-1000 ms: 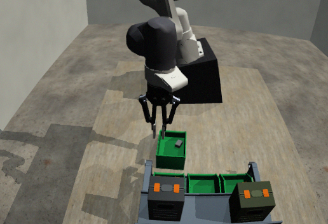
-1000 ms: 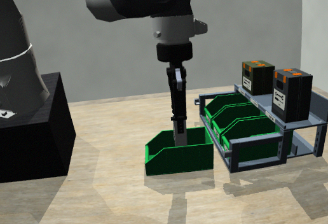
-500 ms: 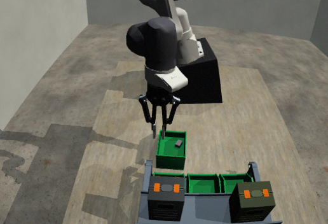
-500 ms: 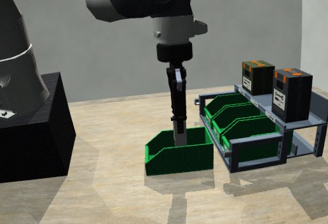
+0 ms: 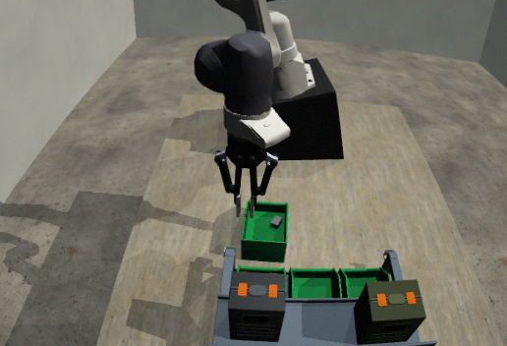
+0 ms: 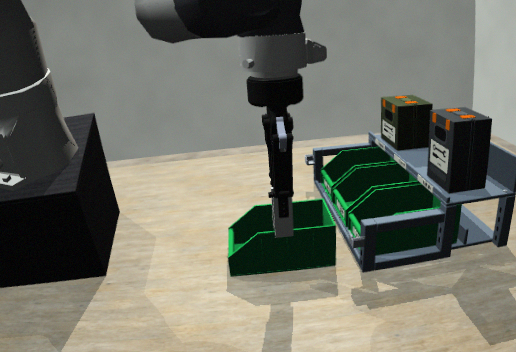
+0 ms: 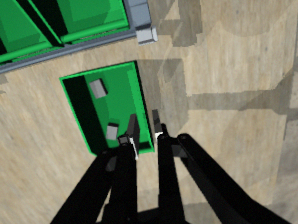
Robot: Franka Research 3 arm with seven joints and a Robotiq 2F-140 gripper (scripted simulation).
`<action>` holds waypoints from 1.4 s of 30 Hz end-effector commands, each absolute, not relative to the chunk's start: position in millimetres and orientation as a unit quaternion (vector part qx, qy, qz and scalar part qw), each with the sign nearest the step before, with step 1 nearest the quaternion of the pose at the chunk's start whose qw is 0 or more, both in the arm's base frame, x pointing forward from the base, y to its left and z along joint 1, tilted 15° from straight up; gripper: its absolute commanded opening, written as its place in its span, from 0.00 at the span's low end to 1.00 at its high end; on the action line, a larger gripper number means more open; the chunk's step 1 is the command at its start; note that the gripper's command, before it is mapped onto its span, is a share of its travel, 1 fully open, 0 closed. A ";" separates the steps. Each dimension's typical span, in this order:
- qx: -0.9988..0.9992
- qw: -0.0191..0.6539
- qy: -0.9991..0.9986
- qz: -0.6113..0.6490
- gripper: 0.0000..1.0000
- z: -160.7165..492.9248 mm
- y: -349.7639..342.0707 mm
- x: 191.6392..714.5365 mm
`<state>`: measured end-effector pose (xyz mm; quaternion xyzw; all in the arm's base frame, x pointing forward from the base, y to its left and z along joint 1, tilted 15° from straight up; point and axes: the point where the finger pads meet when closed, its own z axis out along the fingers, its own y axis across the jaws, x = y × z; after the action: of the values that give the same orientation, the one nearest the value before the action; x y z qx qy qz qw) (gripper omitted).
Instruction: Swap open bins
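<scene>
A green open bin [image 5: 263, 251] [image 6: 305, 254] [image 7: 120, 105] stands level on the table, its low open front towards the robot's base. Grey parts lie in it; two show in the wrist view, one part [image 7: 98, 88] near its rear. My gripper [image 5: 246, 207] [image 6: 283, 229] [image 7: 145, 120] points down, open by a narrow gap. One finger is inside the bin and one outside its side wall, the tips slightly below the rim; no grip shows. Three green bins sit side by side in the shelf [image 5: 324, 320] [image 6: 367, 246]: near bin [image 6: 400, 201], middle bin [image 5: 315, 284], far bin [image 5: 361, 284].
A dark grey box [image 5: 256, 316] [image 6: 459, 154] and an olive box [image 5: 393, 309] [image 6: 406, 126] stand on the shelf's upper board. The dark box partly hides the near bin in the top view. A narrow strip of table separates the table bin from the shelf's front.
</scene>
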<state>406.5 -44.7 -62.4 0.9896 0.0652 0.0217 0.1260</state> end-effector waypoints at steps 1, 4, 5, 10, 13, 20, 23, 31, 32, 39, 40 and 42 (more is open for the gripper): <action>0.990 0.124 0.061 0.027 0.15 -65.7 -43.8 409.3; 0.990 0.124 0.061 0.027 0.15 -70.3 -44.9 409.7; 0.990 0.124 0.061 0.027 0.15 -71.9 -45.3 409.8; 0.990 0.124 0.061 0.027 0.15 -79.6 -47.3 410.3; 0.990 0.124 0.061 0.027 0.15 -83.7 -48.3 410.6; 0.990 0.124 0.061 0.027 0.15 -89.2 -49.7 411.0; 0.990 0.124 0.061 0.027 0.15 -91.5 -50.2 411.1; 0.990 0.124 0.061 0.027 0.15 -93.7 -50.8 411.3; 0.990 0.124 0.061 0.027 0.15 -93.7 -50.8 411.3; 0.990 0.124 0.061 0.027 0.15 -93.7 -50.8 411.3; 0.990 0.124 0.061 0.027 0.15 -93.7 -50.8 411.3; 0.990 0.124 0.061 0.027 0.15 -93.7 -50.8 411.3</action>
<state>410.1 -51.4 -93.4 0.9898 0.0637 0.0247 0.1252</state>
